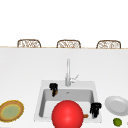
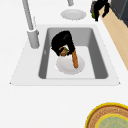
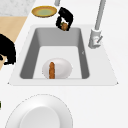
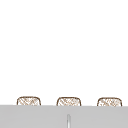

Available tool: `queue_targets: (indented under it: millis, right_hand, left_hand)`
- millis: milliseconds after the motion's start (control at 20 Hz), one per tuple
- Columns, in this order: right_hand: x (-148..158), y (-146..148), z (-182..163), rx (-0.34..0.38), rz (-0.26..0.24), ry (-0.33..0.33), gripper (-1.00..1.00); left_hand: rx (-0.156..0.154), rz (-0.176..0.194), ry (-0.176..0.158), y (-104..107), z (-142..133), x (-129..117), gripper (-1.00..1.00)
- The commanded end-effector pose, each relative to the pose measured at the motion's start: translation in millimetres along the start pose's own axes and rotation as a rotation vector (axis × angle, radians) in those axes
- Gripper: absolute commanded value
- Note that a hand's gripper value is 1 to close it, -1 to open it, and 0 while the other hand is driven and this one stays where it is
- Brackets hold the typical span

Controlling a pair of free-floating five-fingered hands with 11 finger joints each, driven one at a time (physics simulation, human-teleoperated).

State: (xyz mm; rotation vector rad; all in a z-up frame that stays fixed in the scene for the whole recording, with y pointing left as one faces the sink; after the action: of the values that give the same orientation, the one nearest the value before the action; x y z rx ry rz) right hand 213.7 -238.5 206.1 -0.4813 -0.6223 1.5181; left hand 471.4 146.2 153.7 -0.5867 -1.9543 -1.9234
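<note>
A big red ball (image 1: 67, 114) sits nearest the front camera, at the sink's front edge, hiding much of the basin. Behind it, the left robot hand (image 1: 53, 89) hangs over the sink's (image 1: 41, 86) back-left corner, fingers curled around a small brownish-orange item (image 3: 64, 26); what exactly it is cannot be made out. Below, on the basin floor, a white plate (image 2: 63, 67) carries a carrot (image 2: 75, 60); the carrot's long axis runs across the sink from left to right, and its far end lies just beside the left robot hand in the left side view. The left robot hand is much nearer the plate. The right robot hand (image 1: 95, 109) hovers at the sink's front-right corner, fingers bent downward, gripping nothing. On the worktop, a yellow-rimmed plate (image 1: 11, 110) lies left, a white plate (image 1: 116, 105) and a lime (image 1: 117, 121) right.
</note>
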Motion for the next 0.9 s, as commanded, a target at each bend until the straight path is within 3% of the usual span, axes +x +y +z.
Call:
queue_targets:
  millis: [0,150,400,850]
  right_hand:
    - [0,0,0,0.0,0.0,0.0,0.0]
    - [0,0,0,0.0,0.0,0.0,0.0]
    - [0,0,0,0.0,0.0,0.0,0.0]
    - [0,0,0,0.0,0.0,0.0,0.0]
  left_hand:
    - [0.023,0.037,0.034,17,19,11,1.0]
    - [0.006,0.02,0.022,19,33,23,1.0]
    - [-0.012,0.004,0.031,18,56,40,1.0]
    - [0.002,0.002,0.046,2,104,68,1.0]
